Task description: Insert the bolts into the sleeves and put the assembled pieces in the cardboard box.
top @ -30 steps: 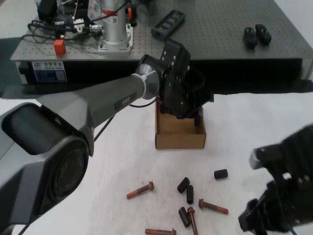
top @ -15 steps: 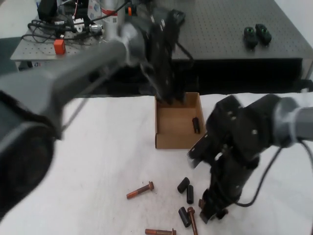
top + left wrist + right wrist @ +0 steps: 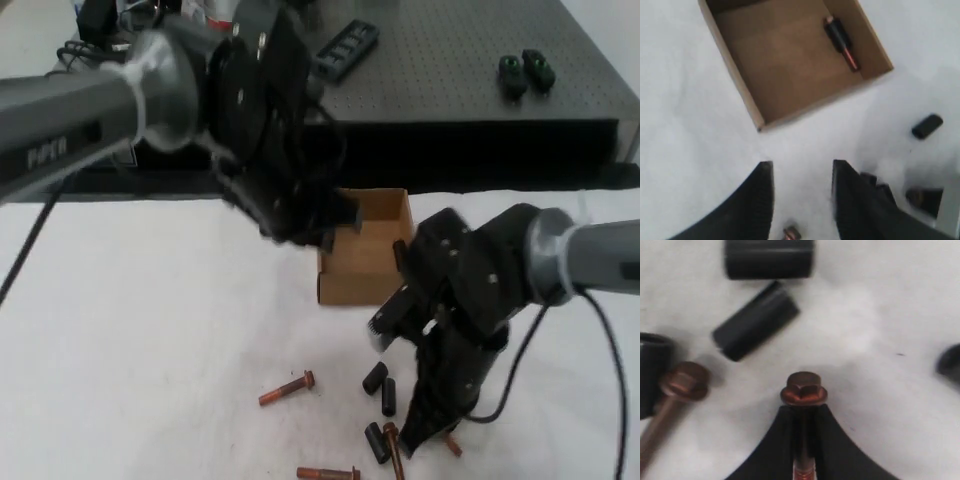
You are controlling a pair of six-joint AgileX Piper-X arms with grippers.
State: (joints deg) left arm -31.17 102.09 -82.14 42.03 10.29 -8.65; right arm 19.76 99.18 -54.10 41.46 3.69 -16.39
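Right pincer [image 3: 803, 415] is clamped on the shank of a rust-brown hex-head metal bolt [image 3: 803, 389], with the head poking out past the fingertips. Just beyond that head are three black cylindrical sleeves [image 3: 755, 321], plus a second bolt [image 3: 677, 385] right beside one of them. Total on the white tabletop [image 3: 150, 350]: four bolts, gripped one included. Left pincer [image 3: 802, 170] hangs open with nothing in it, and the brown cardboard box [image 3: 780, 65] is just ahead of it. One assembled piece [image 3: 840, 36], bolt in sleeve, lies along a box wall. There's white lettering on the left arm's grey tube [image 3: 60, 140].
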